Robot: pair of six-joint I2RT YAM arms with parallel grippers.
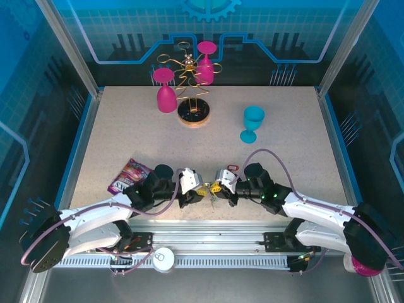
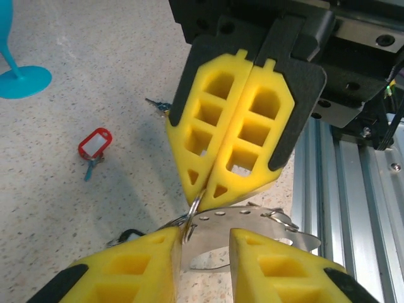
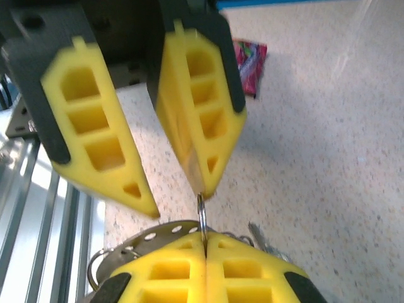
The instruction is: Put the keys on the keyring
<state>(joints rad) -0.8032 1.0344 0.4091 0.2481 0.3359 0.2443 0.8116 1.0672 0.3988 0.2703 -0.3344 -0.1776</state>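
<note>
With the right gripper [image 2: 205,188] fingers clamped shut on the small ring [image 2: 192,211] of the keyring [image 2: 252,221] at the counter [image 1: 297,158] front edge, and the left gripper [image 3: 172,197] fingers parted around it, that pinch should hold steady while the left fetches the red-tagged key [image 2: 95,145] lying apart.

Shiny metal keyring [image 2: 243,218], matt speckled table [image 2: 76,107], glossy red plastic key [image 2: 95,145] tag

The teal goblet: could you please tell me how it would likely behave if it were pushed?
The teal goblet stands upright on a thin stem over a small round foot, so a push high up would probably tip it. On its side, the bowl would likely roll in an arc. It looks like plastic, so probably light and quick to slide.
</note>
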